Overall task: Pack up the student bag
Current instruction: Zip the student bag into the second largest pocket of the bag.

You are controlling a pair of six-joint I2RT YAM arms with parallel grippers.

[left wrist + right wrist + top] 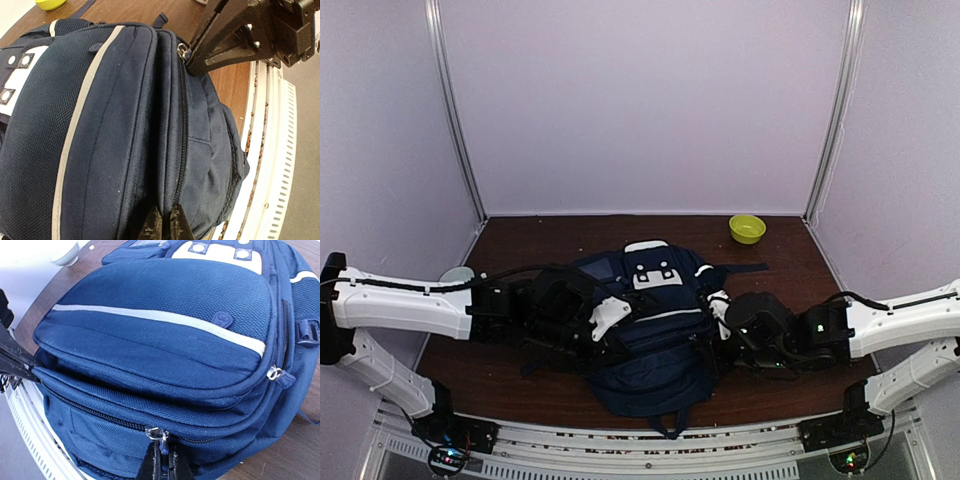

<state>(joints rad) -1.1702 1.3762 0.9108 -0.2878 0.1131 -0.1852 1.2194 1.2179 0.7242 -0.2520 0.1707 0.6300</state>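
Rounded student bag (655, 345) of coarse-woven navy fabric, white stripe. Right gripper (161, 462) pinches its metal zipper pull (156, 434). Left gripper (164, 226) clamps the opposite seam.

So the dark wooden table (520, 240) is only carrying a few things right now. The navy student bag (650, 300) is lying flat across the middle of it, white buckle patch facing up at the far end, and its near end is reaching right up to the front edge. A little yellow-green bowl (747, 228) is sitting in the far right corner, well apart from the bag. A pale round thing (457, 273) is peeking out at the left edge, but I can't tell what it is.
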